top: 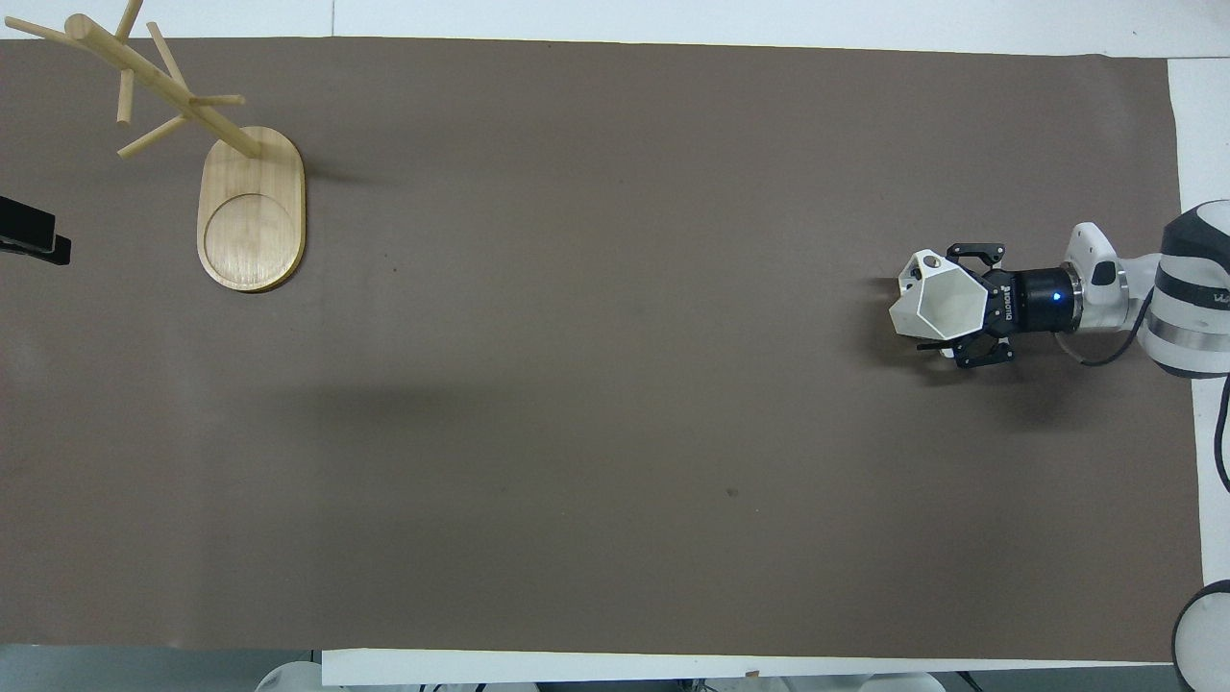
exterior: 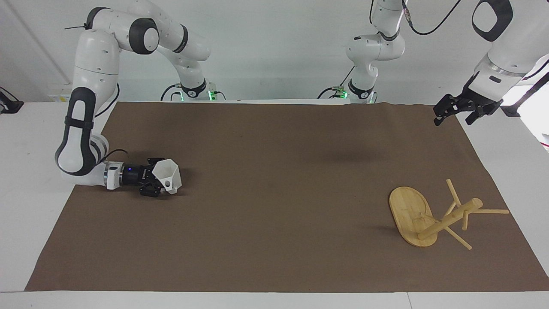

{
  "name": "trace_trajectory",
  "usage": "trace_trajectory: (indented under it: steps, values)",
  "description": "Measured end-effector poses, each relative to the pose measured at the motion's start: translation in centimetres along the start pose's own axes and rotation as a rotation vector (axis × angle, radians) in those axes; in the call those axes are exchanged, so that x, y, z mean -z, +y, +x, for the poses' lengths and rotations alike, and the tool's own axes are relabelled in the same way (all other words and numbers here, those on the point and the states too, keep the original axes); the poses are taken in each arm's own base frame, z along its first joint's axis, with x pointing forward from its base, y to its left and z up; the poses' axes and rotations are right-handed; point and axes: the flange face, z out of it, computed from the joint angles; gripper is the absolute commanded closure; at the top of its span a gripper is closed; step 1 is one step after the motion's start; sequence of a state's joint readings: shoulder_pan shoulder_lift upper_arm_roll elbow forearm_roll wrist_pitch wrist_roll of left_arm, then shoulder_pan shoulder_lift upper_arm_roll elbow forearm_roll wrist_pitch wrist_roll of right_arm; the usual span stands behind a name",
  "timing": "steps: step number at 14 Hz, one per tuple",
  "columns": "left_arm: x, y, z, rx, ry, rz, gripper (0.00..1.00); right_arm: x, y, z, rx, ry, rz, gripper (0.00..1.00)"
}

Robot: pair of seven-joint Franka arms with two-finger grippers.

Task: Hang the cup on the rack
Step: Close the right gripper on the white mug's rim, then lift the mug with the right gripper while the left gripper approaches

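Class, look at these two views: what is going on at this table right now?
The right claw lies low on the brown mat, open around the white cup at the right arm's end. The bamboo rack stands at the left arm's end, its pegs bare. The left claw waits, raised over the mat's corner.

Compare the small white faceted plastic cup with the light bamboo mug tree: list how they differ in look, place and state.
The small white faceted plastic cup is compact, angular and hollow; the light bamboo mug tree is an oval base with a post and thin pegs.
The cup sits at the right arm's end of the brown mat; the mug tree stands at the left arm's end.
The right gripper is at the cup; the left gripper waits, away from the mug tree.
Both rest on the mat.
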State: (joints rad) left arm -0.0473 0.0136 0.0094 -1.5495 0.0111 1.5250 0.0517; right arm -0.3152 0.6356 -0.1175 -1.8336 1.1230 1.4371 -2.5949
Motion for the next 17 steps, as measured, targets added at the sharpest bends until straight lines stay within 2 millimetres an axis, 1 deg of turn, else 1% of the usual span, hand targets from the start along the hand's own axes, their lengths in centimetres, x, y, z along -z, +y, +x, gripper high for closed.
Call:
trace_trajectory:
  steps: [1,2,4,5,7,8,9,10,11,13,14,15,16,17]
  values:
    - [0.0,0.0,0.0,0.0,0.0,0.0,0.0,-0.1,-0.1,-0.1,-0.002,0.001,0.001,0.26]
    - [0.0,0.0,0.0,0.0,0.0,0.0,0.0,-0.2,-0.1,-0.1,-0.002,0.002,0.003,0.41]
    - [0.0,0.0,0.0,0.0,0.0,0.0,0.0,-0.7,0.0,0.1,0.001,0.004,0.011,0.62]
    - [0.0,0.0,0.0,0.0,0.0,0.0,0.0,-0.9,0.1,0.1,0.001,0.004,0.014,0.69]
    - [0.0,0.0,0.0,0.0,-0.001,0.0,0.0,-2.0,0.6,0.4,0.004,0.009,0.017,0.69]
    - [0.0,0.0,0.0,0.0,-0.001,0.0,0.0,-3.1,1.2,0.8,0.001,0.015,0.012,0.69]
    - [0.0,0.0,0.0,0.0,-0.001,0.0,0.0,-4.7,2.0,1.6,-0.007,0.023,0.011,0.7]
    - [0.0,0.0,0.0,0.0,-0.001,0.0,0.0,-6.5,3.0,2.8,-0.017,0.029,0.006,0.72]
    - [0.0,0.0,0.0,0.0,-0.001,0.0,0.0,-8.9,4.3,4.4,-0.029,0.032,-0.006,0.72]
    - [0.0,0.0,0.0,0.001,0.0,0.0,0.0,-15.0,6.5,7.9,-0.056,0.048,-0.035,0.72]
    - [0.0,0.0,0.0,0.016,0.002,0.0,0.0,-18.4,7.4,9.4,-0.075,0.054,-0.055,0.72]
    - [0.0,0.3,0.1,0.045,0.004,0.0,0.0,-22.4,8.1,11.0,-0.102,0.055,-0.077,0.72]
    - [0.1,1.1,0.1,0.062,0.008,0.0,0.0,-26.2,8.4,12.5,-0.131,0.059,-0.091,0.72]
    - [0.0,2.8,0.2,0.065,0.01,0.001,0.0,-30.2,8.5,14.1,-0.16,0.065,-0.106,0.72]
